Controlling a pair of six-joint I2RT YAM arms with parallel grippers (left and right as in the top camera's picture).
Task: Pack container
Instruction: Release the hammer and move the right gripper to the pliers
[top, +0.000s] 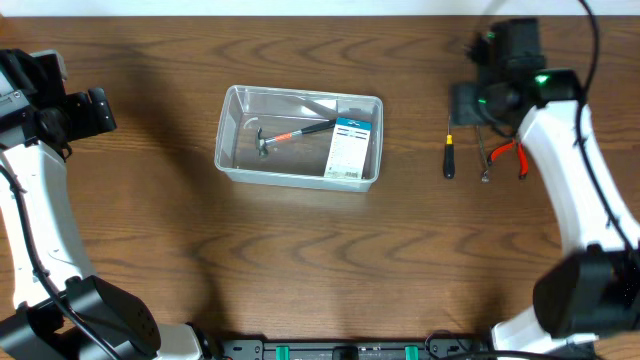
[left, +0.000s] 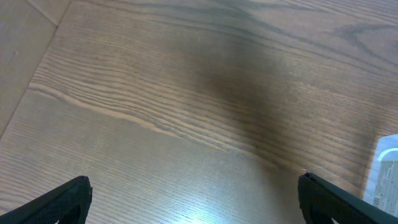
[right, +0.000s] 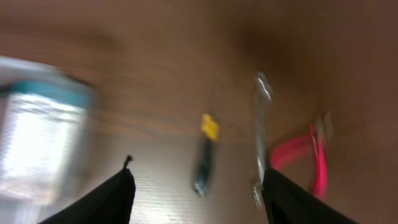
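Note:
The clear plastic container (top: 300, 140) sits mid-table and holds a small hammer (top: 290, 133) with an orange-and-black handle and a flat white-and-blue box (top: 350, 148). Right of it on the table lie a black screwdriver with a yellow band (top: 449, 157), a metal wrench (top: 485, 158) and red-handled pliers (top: 510, 156). My right gripper (right: 196, 186) is open above these tools, which show blurred in the right wrist view: the screwdriver (right: 204, 155), the wrench (right: 259, 134), the pliers (right: 305, 155). My left gripper (left: 196, 199) is open over bare wood at the far left; the container's edge (left: 387, 174) shows at its right.
The wooden table (top: 320, 260) stretches wide around the container. The right arm (top: 570, 170) reaches over the right side. The left arm (top: 40, 190) stands along the left edge.

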